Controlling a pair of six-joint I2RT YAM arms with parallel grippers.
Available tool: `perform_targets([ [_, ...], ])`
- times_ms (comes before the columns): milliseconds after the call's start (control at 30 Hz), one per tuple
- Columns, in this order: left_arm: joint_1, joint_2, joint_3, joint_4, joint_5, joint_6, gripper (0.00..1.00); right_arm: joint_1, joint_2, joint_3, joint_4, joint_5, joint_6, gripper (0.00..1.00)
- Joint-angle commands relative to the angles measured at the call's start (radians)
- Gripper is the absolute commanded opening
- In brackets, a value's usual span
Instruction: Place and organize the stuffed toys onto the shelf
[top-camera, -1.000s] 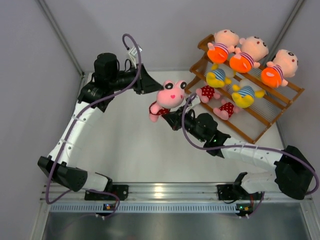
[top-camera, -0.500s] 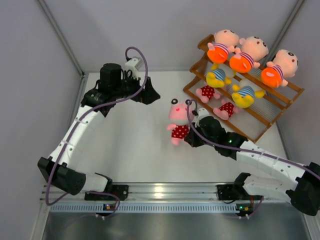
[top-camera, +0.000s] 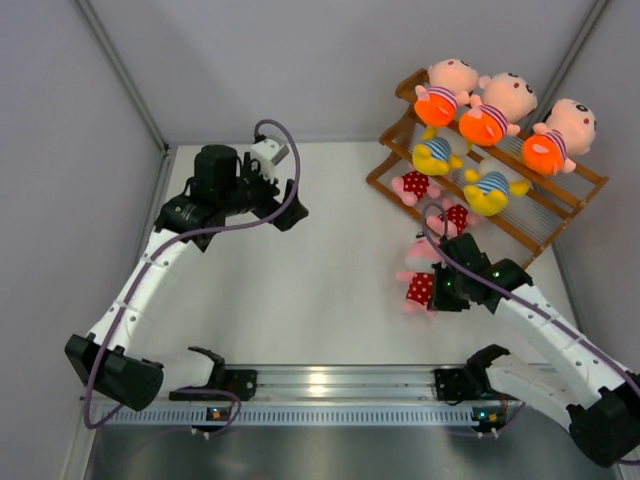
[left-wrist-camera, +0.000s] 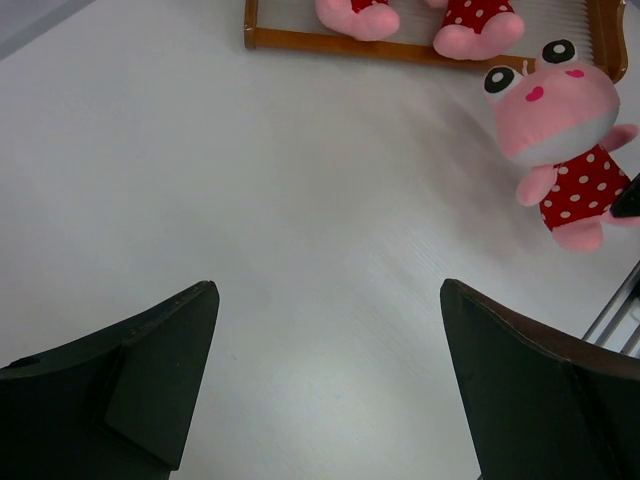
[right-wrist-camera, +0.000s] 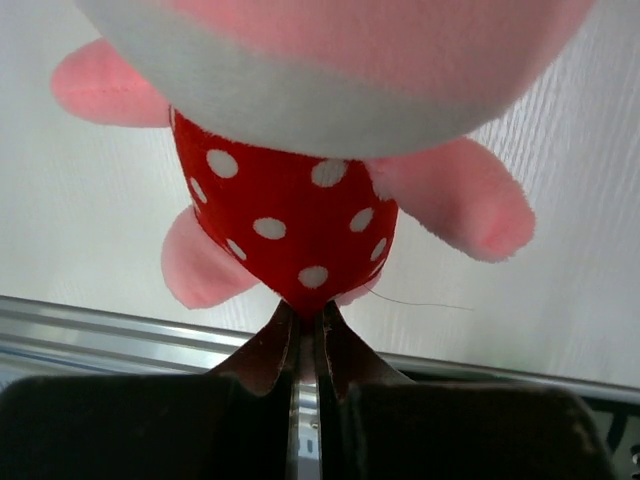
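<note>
My right gripper (top-camera: 437, 293) is shut on the red polka-dot bottom of a pink stuffed toy (top-camera: 418, 283), held just in front of the shelf's near corner. In the right wrist view the fingertips (right-wrist-camera: 308, 318) pinch the fabric of that toy (right-wrist-camera: 290, 220). The brown slanted shelf (top-camera: 590, 176) carries three peach toys (top-camera: 497, 105) on top, two yellow ones (top-camera: 437, 153) in the middle and two pink ones (top-camera: 412, 185) on the lowest tier. My left gripper (top-camera: 285, 205) hangs open and empty over the table at back left (left-wrist-camera: 330, 300), facing the held toy (left-wrist-camera: 560, 130).
A metal rail (top-camera: 320, 380) runs along the table's near edge, close below the held toy. Grey walls enclose the left, back and right. A purple cable (top-camera: 275, 130) loops over the left wrist. The shelf's lowest rail (left-wrist-camera: 330, 42) is at the top of the left wrist view.
The left gripper opened, let go of the pink toy and drew back left. The right gripper carried that toy from the table's middle toward the front right, near the shelf's corner.
</note>
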Motion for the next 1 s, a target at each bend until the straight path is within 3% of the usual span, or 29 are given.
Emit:
perform_targets([
  [0, 0.001, -0.046, -0.014, 0.016, 0.049, 0.073, 0.98, -0.014, -0.055, 0.029, -0.126, -0.004, 0.09, 0.0],
  [167, 0.001, -0.05, -0.037, 0.016, 0.088, 0.102, 0.98, -0.027, -0.146, -0.03, -0.136, 0.019, 0.217, 0.0],
  [300, 0.001, -0.037, -0.056, 0.016, 0.115, 0.096, 0.98, -0.09, -0.194, -0.071, -0.085, 0.07, 0.224, 0.0],
  [400, -0.001, -0.048, -0.065, 0.015, 0.131, 0.106, 0.98, -0.207, -0.155, -0.06, -0.076, 0.062, 0.124, 0.0],
  [600, -0.03, -0.066, -0.057, -0.022, 0.088, 0.154, 0.98, -0.561, -0.095, 0.012, -0.033, -0.002, -0.057, 0.0],
  [700, -0.034, -0.062, -0.053, -0.028, 0.091, 0.158, 0.98, -0.639, -0.042, 0.038, 0.009, 0.012, -0.077, 0.0],
  [967, -0.034, -0.016, -0.027, -0.044, 0.066, 0.188, 0.98, -0.649, 0.041, 0.067, 0.14, 0.082, -0.1, 0.0],
])
